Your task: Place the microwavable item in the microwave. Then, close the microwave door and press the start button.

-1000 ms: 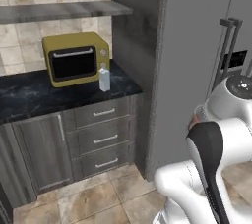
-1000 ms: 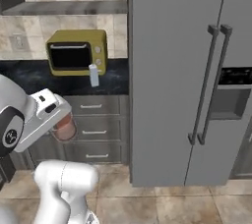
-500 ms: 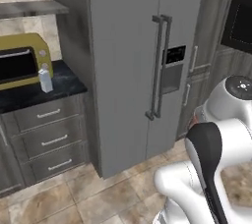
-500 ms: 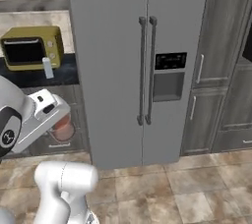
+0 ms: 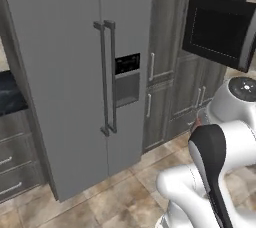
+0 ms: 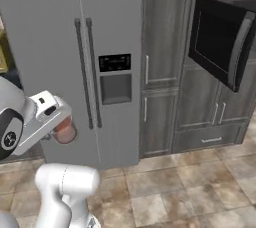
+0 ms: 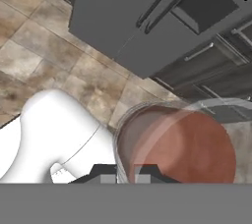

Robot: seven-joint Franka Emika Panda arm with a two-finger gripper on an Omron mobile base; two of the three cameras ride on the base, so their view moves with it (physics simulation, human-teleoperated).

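hand (image 7: 125, 175) clamped on cup (image 7: 177, 144) | cup axis along fingers | microwave door (image 6: 220, 42) ajar

A tall grey refrigerator (image 6: 75, 62) with twin vertical handles (image 6: 86, 69) walls off the left and centre, dark cabinets (image 6: 160, 72) beside it. To the right, the microwave door (image 6: 220, 39) hangs open, jutting out into the room above the lower drawers (image 6: 210, 137). The tiled floor (image 6: 190, 187) in front lies open for passage.
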